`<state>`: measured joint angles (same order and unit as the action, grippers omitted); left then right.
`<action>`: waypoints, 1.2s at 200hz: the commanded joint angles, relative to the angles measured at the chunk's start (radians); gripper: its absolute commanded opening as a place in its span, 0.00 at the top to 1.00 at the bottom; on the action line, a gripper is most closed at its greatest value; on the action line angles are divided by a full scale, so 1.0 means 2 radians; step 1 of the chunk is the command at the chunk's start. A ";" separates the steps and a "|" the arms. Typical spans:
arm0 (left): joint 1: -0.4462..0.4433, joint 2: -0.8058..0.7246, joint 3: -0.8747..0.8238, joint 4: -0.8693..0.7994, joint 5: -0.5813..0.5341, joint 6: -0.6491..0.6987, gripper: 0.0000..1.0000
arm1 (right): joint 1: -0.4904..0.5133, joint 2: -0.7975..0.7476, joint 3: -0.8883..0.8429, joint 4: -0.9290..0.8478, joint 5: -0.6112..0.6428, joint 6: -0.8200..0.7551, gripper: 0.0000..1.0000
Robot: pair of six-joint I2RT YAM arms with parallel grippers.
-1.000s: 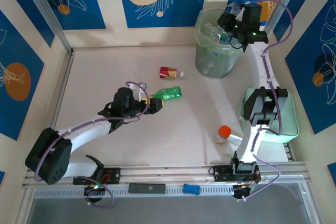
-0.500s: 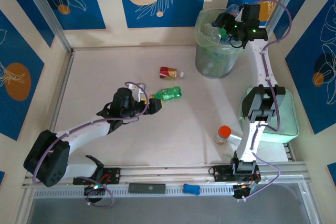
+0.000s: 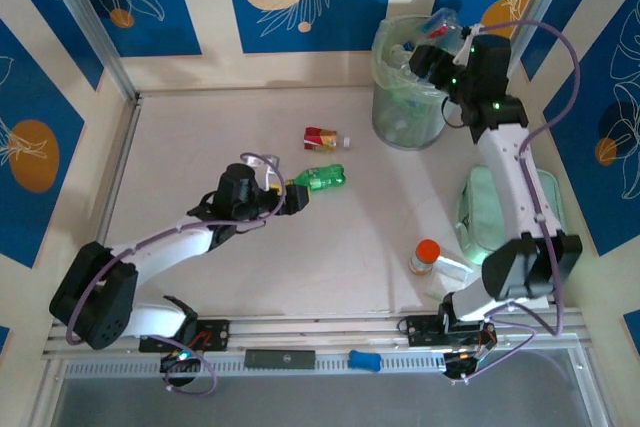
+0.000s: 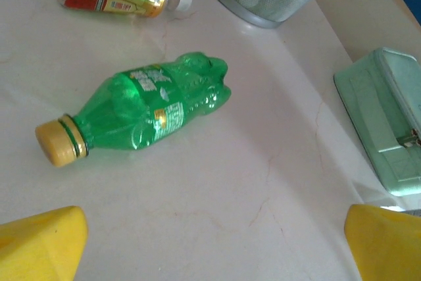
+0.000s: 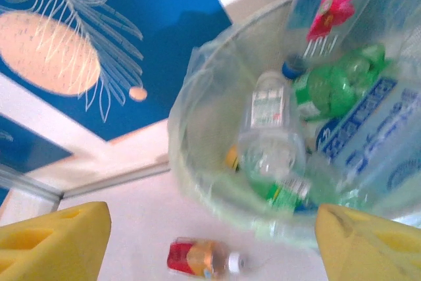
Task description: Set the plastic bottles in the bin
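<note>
Two bottles out: green bottle [image 3: 322,180] & red-and-gold bottle [image 3: 325,137], 8 o'clock of bin [image 3: 385,112].
My L claw [image 3: 296,198]: wide, empty; green bottle at 2 o'clock.
My R claw [image 3: 430,52]: spread, empty, over bin rim.
Risk: green bottle rolls away if I pinch off-centre.

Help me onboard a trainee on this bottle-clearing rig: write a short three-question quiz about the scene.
1. True or false: the green bottle lies on its side on the table.
2. The right gripper is at: A the bin; B the mint-green tray; C the green bottle.
3. Fill in: the left gripper has its jaws ____, with nothing between them.
Key: 1 true; 2 A; 3 open.
</note>
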<state>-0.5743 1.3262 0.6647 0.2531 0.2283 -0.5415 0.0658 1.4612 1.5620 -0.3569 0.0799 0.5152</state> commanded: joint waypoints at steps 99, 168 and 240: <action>0.060 0.150 0.151 -0.017 0.066 0.065 0.00 | 0.136 -0.117 -0.306 0.080 0.049 0.082 0.01; 0.062 0.244 0.254 -0.115 0.085 0.153 0.00 | 0.172 -0.068 -0.333 0.101 0.041 0.130 0.01; 0.052 0.307 0.322 -0.212 0.116 0.210 0.00 | 0.167 -0.070 -0.323 0.094 0.051 0.123 0.01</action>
<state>-0.4568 1.9095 1.2819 -0.0822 0.4129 -0.1802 0.4057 1.3327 0.9066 -0.1749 0.1589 0.7528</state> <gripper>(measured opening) 0.997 0.991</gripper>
